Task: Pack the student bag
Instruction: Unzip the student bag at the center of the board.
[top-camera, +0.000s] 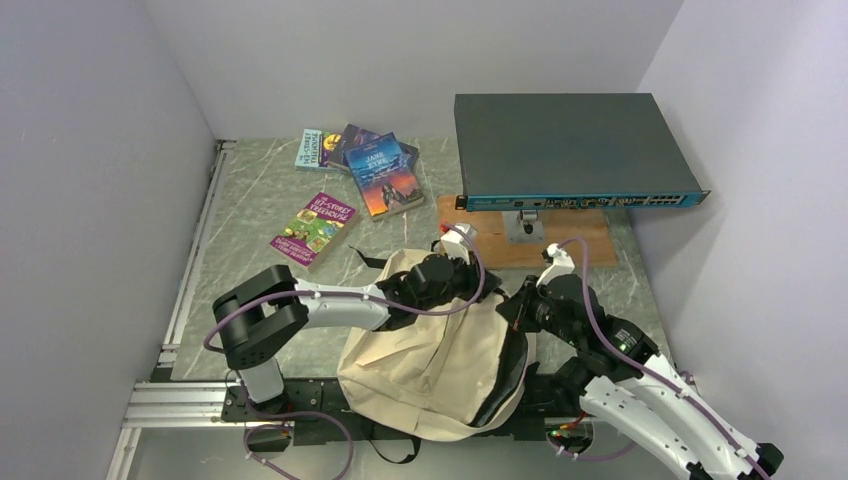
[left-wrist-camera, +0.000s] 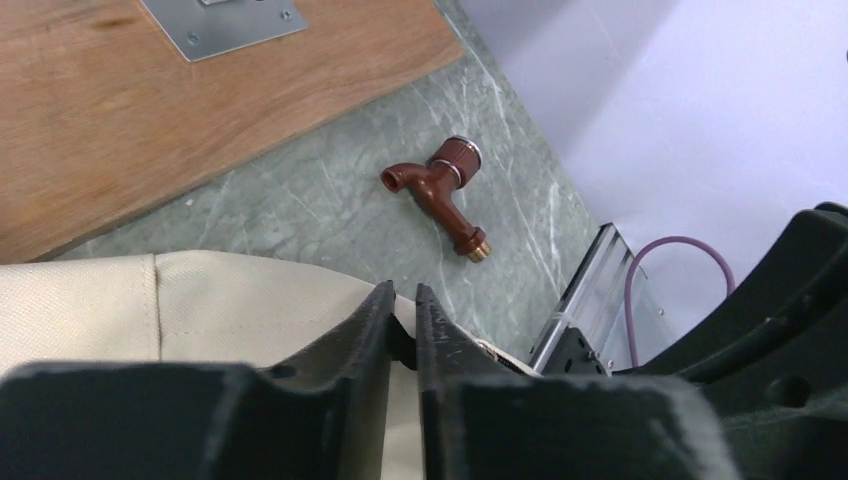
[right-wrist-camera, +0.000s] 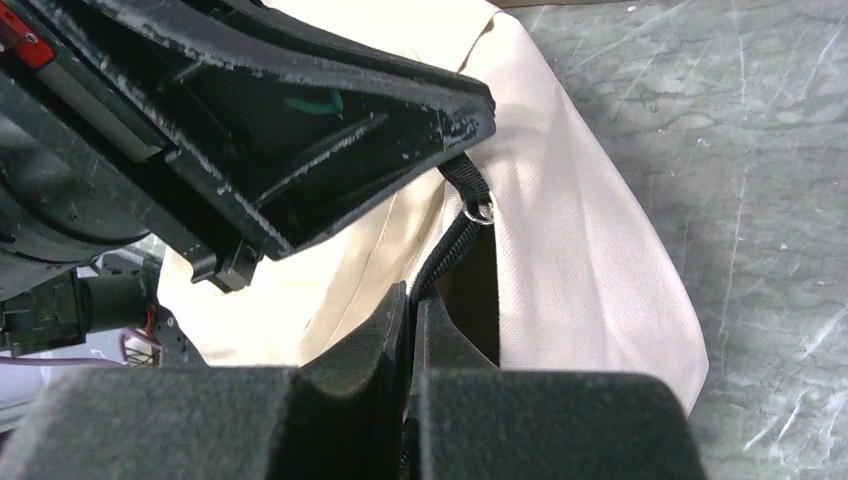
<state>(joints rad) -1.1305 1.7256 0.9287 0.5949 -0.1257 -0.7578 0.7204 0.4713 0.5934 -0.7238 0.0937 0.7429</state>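
The cream-beige student bag (top-camera: 430, 350) lies at the near edge between the two arms, its dark zipper opening facing right. My left gripper (top-camera: 478, 285) reaches across the bag's top. In the left wrist view its jaws (left-wrist-camera: 402, 295) stand almost together over the cream fabric (left-wrist-camera: 200, 300) with a dark tab between them. The right wrist view shows that tab as the black zipper pull (right-wrist-camera: 466, 180) with a metal ring. My right gripper (right-wrist-camera: 413, 300) is shut on the bag's black zipper edge (right-wrist-camera: 450, 250), beside the left gripper (right-wrist-camera: 470, 120).
Several paperback books (top-camera: 385, 175) lie at the back left, one apart (top-camera: 314, 228). A dark network switch (top-camera: 570, 150) stands over a wooden board (top-camera: 530, 240) at the back right. A brown tap (left-wrist-camera: 437, 190) lies on the marble beside the board (left-wrist-camera: 150, 110).
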